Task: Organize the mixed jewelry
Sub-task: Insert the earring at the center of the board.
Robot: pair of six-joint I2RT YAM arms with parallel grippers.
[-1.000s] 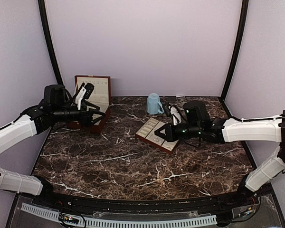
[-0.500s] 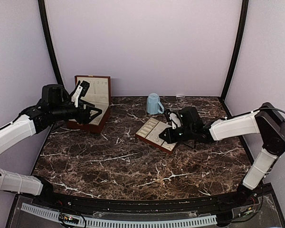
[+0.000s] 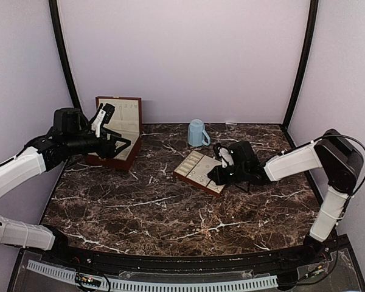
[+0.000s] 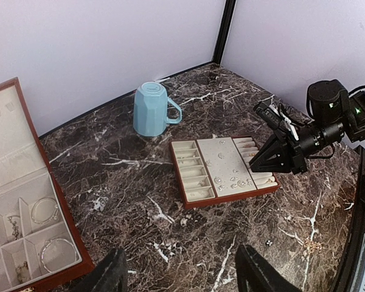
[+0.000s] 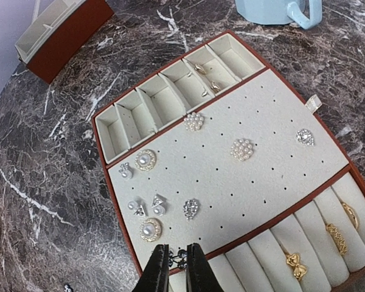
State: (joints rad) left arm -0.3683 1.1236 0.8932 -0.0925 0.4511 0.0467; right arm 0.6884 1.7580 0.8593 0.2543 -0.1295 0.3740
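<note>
The mixed jewelry lies on the flat tray: several pearl and crystal earrings on its cream pad, gold rings in the roll slots. My right gripper hovers over the tray's near edge, shut on a small dark crystal earring. From above, the right gripper is at the tray's right corner. My left gripper is open and holds nothing above the marble; in the top view the left gripper hangs by the wooden box.
A light-blue mug stands behind the tray. The open wooden box holds bracelets in its compartments. Two tiny loose pieces lie on the marble in front of the tray. Purple walls close in all round.
The right arm's elbow has folded back and up while its gripper came down to the tray's corner with the earring. The left gripper shifted slightly toward the box.
</note>
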